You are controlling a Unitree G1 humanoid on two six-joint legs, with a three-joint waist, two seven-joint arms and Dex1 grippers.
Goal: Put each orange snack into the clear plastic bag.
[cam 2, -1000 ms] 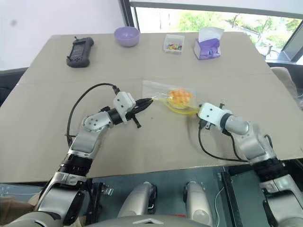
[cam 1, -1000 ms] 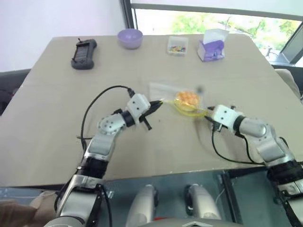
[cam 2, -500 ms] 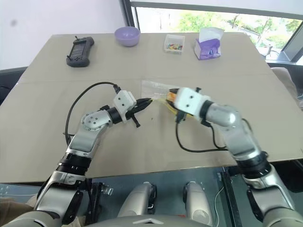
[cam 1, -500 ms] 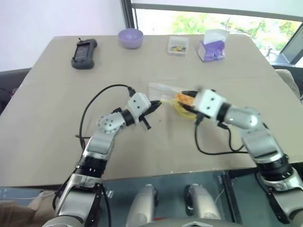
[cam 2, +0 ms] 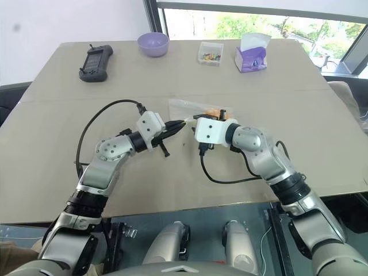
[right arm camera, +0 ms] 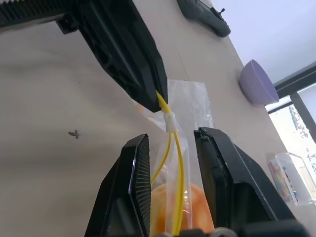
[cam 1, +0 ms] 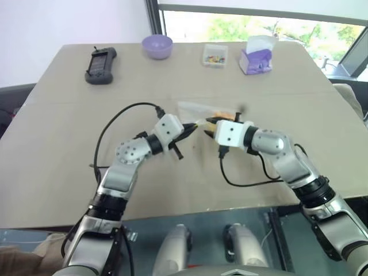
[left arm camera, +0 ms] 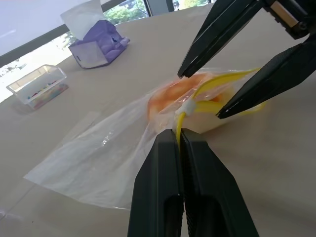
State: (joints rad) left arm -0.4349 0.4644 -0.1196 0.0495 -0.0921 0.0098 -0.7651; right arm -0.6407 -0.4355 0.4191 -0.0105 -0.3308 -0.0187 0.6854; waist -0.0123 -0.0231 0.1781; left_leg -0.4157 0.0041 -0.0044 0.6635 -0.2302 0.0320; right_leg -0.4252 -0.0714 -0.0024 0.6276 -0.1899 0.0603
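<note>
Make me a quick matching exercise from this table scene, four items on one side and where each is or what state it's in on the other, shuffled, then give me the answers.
Items:
1. left claw
2. right claw
3. orange snack
4. purple bowl

States:
A. open, fingers either side of the yellow seal strip
B. inside the clear plastic bag
C. at the table's far edge, beside the black handheld device
D. shut on the bag's yellow seal strip

Pairs: 1-D, 2-A, 3-B, 4-C
</note>
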